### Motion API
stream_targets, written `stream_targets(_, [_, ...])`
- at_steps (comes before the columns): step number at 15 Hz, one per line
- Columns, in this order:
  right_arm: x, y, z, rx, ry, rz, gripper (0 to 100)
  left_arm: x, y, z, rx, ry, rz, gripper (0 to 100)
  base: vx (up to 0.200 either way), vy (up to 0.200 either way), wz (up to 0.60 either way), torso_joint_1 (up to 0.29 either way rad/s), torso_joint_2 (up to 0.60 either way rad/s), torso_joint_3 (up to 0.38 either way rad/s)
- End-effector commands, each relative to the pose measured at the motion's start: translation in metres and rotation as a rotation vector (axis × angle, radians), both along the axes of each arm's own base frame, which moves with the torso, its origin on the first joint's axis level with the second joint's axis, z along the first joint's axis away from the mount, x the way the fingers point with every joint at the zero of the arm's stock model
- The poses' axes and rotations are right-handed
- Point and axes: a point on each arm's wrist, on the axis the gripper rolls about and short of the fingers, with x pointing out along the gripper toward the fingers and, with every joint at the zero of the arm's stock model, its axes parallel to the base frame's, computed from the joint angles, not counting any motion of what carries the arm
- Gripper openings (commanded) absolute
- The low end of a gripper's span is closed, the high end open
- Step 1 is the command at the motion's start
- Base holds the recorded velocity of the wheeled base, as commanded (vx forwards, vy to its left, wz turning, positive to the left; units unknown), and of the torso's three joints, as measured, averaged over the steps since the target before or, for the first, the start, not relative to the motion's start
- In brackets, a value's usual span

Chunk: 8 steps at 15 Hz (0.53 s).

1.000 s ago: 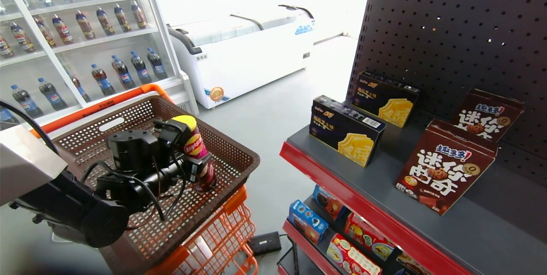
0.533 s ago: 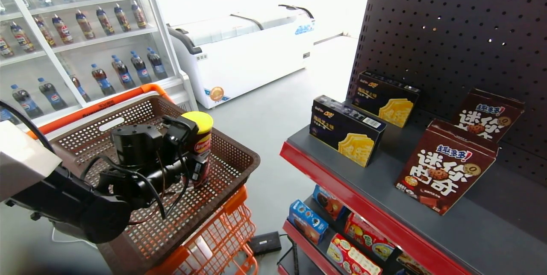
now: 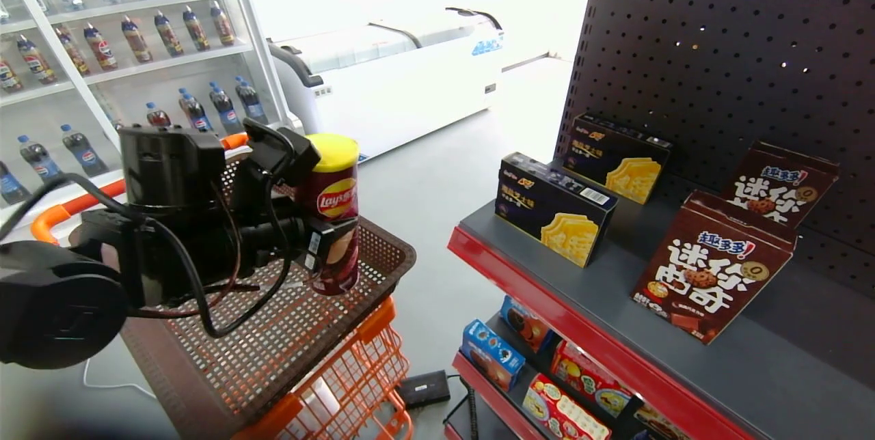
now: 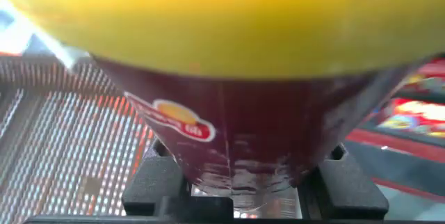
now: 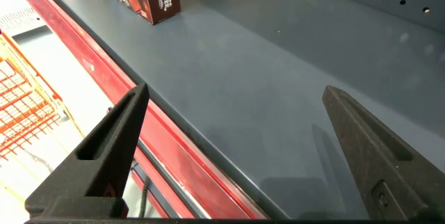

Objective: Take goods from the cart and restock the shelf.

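Where the left arm crosses the cart, the left gripper (image 3: 314,199) is pinched on a crisps can (image 3: 338,187). One black finger sits behind the tube and the other across its front, so the opening matches the can's width. The can stands upright, with a yellow plastic lid on top and a glossy maroon wall below. It is held over the brown basket (image 3: 386,249), toward the corner nearest the shelf; whether its base touches the perforated floor I cannot tell. From the left wrist, the lid looms as a broad yellow band. There the blocky black pads (image 4: 156,186) press the tube's lower wall from both sides, with the basket's fine grid behind. The head view gives the wider setting: the basket rides on an orange wire cart (image 3: 348,385). Further right, the shelf (image 3: 601,303) has a flat dark grey deck, a red front lip and a black pegboard (image 3: 718,50) at its back. On the deck stand two dark rectangular biscuit boxes (image 3: 554,208) and, right of them, two brown cookie boxes (image 3: 711,269), all cardboard. From the right wrist, the right gripper (image 5: 235,92) hangs over that smooth deck, its two dark wedge-shaped fingers spread wide apart.
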Motion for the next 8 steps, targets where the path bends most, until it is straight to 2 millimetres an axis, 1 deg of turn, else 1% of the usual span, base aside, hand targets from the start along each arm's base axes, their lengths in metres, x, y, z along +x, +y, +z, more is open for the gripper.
stream_targets(1, [0.000,0.000,0.000,-0.001,0.000,0.000,100,-0.027,0.003,0.033,-0.044,-0.097,-0.038,0,0.000,0.000,0.00,0.000,0.00,0.000])
stream_targets(2, [0.000,0.000,0.000,-0.001,0.000,0.000,100,-0.038,0.004,0.037,-0.057,-0.111,-0.054,0,0.000,0.000,0.00,0.000,0.00,0.000])
stream_targets(4, [0.000,0.000,0.000,-0.001,0.000,0.000,100,-0.053,-0.005,0.042,-0.111,-0.104,-0.114,0,0.000,0.000,0.00,0.000,0.00,0.000])
stream_targets(6, [0.000,0.000,0.000,-0.001,0.000,0.001,100,-0.064,-0.011,0.041,-0.138,-0.089,-0.148,0,0.000,0.000,0.00,0.000,0.00,0.000])
stream_targets(8, [0.000,0.000,0.000,-0.001,0.000,0.000,100,-0.078,-0.012,0.041,-0.136,-0.093,-0.179,0,0.000,0.000,0.00,0.000,0.00,0.000])
